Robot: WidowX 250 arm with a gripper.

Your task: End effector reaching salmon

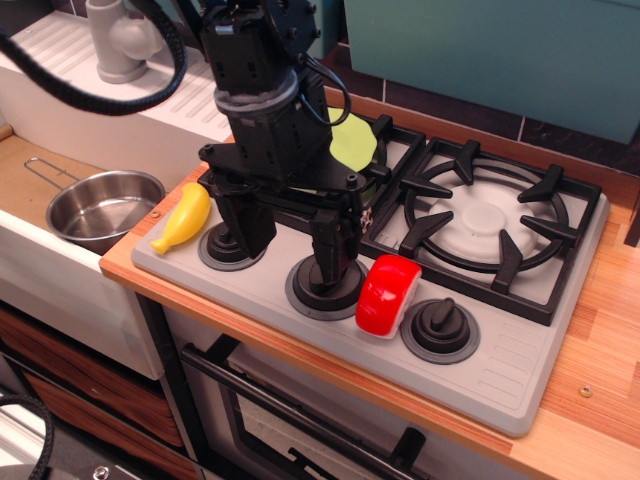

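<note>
One salmon (388, 294) lies beside three stove knobs (439, 325); the end effector (288, 250) stands spread open, gripping nothing; one empty pot (103, 208) sits left

Nothing readable anywhere, honestly: no labels, brands or numbers on the stove (520, 385) or its knobs (440, 325).

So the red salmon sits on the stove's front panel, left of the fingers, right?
Not quite: the salmon sits on the stove's front panel, but to the right of the fingers as the observation.image view shows it.
</note>
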